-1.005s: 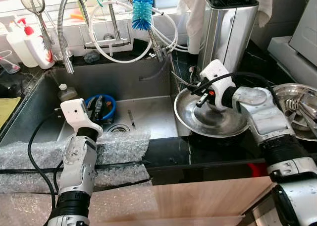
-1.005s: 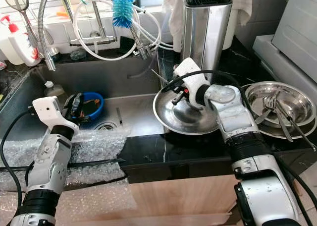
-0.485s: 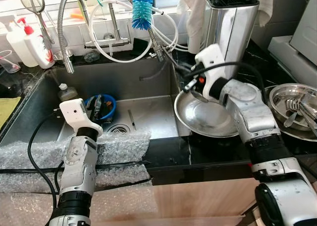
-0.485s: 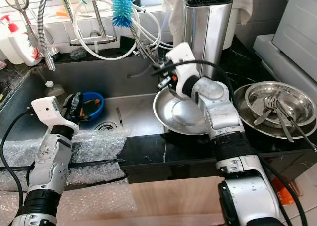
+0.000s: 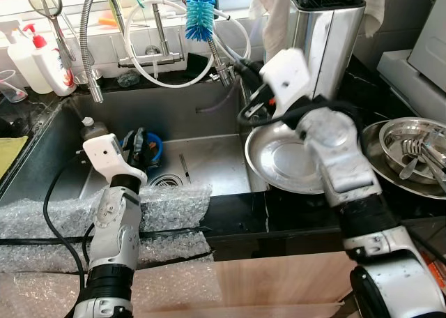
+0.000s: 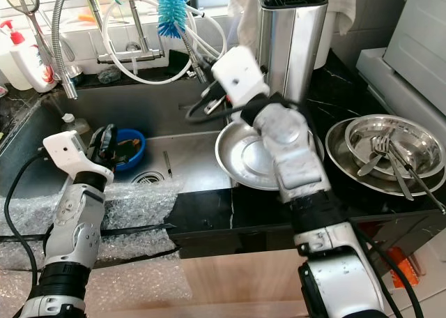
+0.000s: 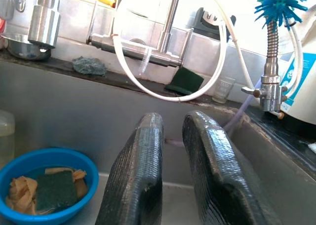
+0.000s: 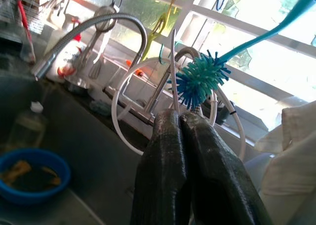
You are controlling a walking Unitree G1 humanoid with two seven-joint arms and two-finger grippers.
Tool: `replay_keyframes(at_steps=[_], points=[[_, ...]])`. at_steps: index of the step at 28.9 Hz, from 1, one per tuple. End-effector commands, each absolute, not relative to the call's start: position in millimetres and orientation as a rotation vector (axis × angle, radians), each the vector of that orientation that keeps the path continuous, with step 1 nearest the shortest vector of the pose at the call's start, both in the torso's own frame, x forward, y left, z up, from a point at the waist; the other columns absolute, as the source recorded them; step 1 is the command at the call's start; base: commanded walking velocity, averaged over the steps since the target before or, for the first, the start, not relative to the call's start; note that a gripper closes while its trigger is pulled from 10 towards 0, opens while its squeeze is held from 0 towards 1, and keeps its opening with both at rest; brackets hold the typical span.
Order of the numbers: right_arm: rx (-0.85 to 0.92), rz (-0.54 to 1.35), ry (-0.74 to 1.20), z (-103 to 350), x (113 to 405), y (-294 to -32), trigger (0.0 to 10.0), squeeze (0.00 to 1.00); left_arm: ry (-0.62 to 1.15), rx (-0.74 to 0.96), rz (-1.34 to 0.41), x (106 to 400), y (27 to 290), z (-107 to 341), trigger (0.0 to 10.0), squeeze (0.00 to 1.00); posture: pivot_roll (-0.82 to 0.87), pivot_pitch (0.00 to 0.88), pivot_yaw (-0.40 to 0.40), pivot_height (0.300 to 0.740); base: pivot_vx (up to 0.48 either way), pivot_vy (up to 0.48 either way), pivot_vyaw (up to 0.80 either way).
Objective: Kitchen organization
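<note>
Between right pincer [image 8: 178, 117] pads, possibly a utensil [image 8: 174, 72].

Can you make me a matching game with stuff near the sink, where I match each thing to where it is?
Things:
1. blue bowl
2. blue brush
3. forks
4. bubble wrap

Places:
A. up by the tap hoses
B. in the steel dishes on the counter
C. down in the sink
D. over the sink's front edge

Pairs: 1-C, 2-A, 3-B, 4-D
</note>
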State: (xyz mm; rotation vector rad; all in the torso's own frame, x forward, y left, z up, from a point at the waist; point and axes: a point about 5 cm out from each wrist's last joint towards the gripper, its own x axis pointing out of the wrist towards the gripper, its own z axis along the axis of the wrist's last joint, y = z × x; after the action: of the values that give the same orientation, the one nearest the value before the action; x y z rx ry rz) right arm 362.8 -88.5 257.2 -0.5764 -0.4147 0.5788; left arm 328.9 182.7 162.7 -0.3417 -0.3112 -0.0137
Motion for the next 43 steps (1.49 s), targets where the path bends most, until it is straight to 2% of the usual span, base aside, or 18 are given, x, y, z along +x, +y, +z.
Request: replay_keyframes(at_steps=[1,8,15,18,22,23,24,27,33,37,38,43], points=[[-0.635,0.581,-0.422,252.1,362.6,-84.9,10.0,0.0,-0.326,-0.351,0.0,328.3,186.6,168.0,10.0,0.0,-0.05,0.021,0.093,0.74,0.0,0.0,0.0],[-1.025,0.603,-0.525,229.9,356.2,-75.4,10.0,0.0,-0.348,-0.391,0.037,329.7,197.0,174.1,10.0,0.0,-0.04,0.01,0.092,0.74,0.0,0.0,0.0],[-1.095,0.601,-0.576,225.1,353.7,-71.0,10.0,0.0,-0.375,-0.501,0.035,331.7,199.2,183.6,10.0,0.0,-0.04,0.004,0.092,0.74,0.0,0.0,0.0],[-1.156,0.596,-0.603,221.6,353.2,-71.5,10.0,0.0,-0.423,-0.639,0.005,335.3,200.0,201.0,10.0,0.0,-0.04,0.003,0.093,0.74,0.0,0.0,0.0],[-1.166,0.595,-0.611,219.9,352.5,-71.5,10.0,0.0,-0.453,-0.697,-0.048,337.0,196.8,213.5,10.0,0.0,-0.04,0.0,0.095,0.74,0.0,0.0,0.0],[-1.171,0.595,-0.613,219.4,352.3,-71.4,10.0,0.0,-0.457,-0.703,-0.06,337.1,195.6,215.9,10.0,0.53,-0.04,0.0,0.095,0.74,0.0,0.0,0.0],[-1.173,0.592,-0.611,218.8,352.5,-71.6,10.0,0.0,-0.461,-0.713,-0.075,337.2,194.1,218.1,10.0,1.0,-0.04,0.002,0.097,0.74,0.0,0.0,0.0],[-1.176,0.579,-0.608,216.7,353.4,-72.2,10.0,0.0,-0.477,-0.807,-0.131,336.2,188.6,226.9,10.0,1.0,-0.04,0.003,0.1,0.74,0.0,0.0,0.0],[-1.178,0.575,-0.621,216.5,352.9,-70.2,10.0,0.0,-0.432,-0.81,-0.219,335.7,178.5,227.3,10.0,1.0,-0.04,0.007,0.103,0.74,0.0,0.0,0.0],[-1.201,0.571,-0.625,216.5,352.9,-69.0,10.0,0.0,-0.405,-0.884,-0.333,331.2,162.7,228.8,10.0,1.0,-0.04,0.012,0.109,0.74,0.0,0.0,0.0],[-1.207,0.572,-0.627,216.5,352.8,-68.6,10.0,0.0,-0.401,-0.888,-0.364,330.0,159.0,229.8,10.0,0.0,-0.04,0.013,0.11,0.74,0.0,0.0,0.0],[-1.221,0.576,-0.63,214.6,352.6,-67.7,10.0,0.0,-0.364,-0.901,-0.509,322.9,143.0,233.6,10.0,0.0,-0.04,0.013,0.11,0.74,0.0,0.0,0.0]])
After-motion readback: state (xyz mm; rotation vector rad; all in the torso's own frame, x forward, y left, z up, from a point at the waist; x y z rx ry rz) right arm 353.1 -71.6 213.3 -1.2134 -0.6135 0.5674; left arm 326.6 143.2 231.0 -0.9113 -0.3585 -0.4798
